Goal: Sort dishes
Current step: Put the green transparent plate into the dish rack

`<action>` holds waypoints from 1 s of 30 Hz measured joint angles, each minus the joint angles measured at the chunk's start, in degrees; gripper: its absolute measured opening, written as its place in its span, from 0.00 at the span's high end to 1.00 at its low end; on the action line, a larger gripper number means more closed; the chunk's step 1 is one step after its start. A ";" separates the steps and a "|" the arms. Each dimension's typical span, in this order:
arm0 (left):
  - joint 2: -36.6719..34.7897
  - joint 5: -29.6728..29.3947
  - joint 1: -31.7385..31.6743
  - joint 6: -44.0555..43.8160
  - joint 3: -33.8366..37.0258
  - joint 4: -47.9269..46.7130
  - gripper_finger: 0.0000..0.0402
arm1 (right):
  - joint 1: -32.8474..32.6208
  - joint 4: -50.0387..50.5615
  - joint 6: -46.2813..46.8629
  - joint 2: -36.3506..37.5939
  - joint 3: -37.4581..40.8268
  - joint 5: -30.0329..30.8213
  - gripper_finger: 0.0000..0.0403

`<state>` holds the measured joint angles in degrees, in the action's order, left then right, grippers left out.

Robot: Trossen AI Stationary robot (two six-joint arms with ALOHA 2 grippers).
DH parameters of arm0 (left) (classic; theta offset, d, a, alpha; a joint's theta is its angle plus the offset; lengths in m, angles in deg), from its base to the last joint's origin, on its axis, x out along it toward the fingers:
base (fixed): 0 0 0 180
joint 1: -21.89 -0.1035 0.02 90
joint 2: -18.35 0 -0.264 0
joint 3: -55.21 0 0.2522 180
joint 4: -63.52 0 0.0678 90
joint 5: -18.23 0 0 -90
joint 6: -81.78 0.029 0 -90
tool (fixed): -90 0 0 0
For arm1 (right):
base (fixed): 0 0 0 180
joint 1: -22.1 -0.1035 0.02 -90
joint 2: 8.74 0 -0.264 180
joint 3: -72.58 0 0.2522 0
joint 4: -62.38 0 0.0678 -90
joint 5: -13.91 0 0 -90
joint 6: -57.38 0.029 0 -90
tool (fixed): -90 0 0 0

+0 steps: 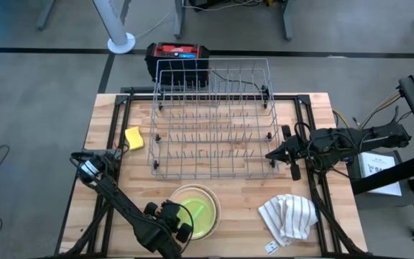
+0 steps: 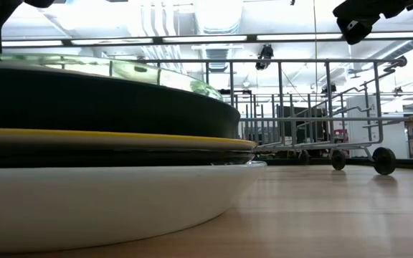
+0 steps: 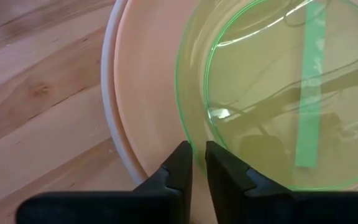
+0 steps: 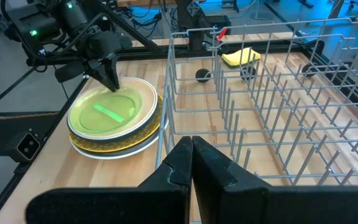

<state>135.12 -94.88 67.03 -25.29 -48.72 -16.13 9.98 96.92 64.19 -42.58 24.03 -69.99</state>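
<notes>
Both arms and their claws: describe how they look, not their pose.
The left arm and right arm are dark, jointed, with black cables alongside. A green light glows on the left arm. The left claw and right claw each have two black, angular, tapering fingers.

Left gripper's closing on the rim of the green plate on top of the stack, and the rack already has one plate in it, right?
Not quite. The dish rack holds no plate; the high view shows only bare wires. The rest stands: the left gripper straddles the rim of the green plate atop the stack.
</notes>
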 joint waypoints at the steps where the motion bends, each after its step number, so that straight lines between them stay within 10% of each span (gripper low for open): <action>1: 0.00 0.00 0.00 0.00 0.00 -0.02 0.93 | 0.00 0.00 0.00 0.00 0.00 0.00 1.00; 30: -0.35 0.31 0.00 0.02 -5.22 -8.41 0.95 | 0.01 0.00 0.02 0.00 0.00 -0.01 1.00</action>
<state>134.77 -94.57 67.03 -25.27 -53.94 -24.54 9.99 96.92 64.21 -42.58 24.03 -70.01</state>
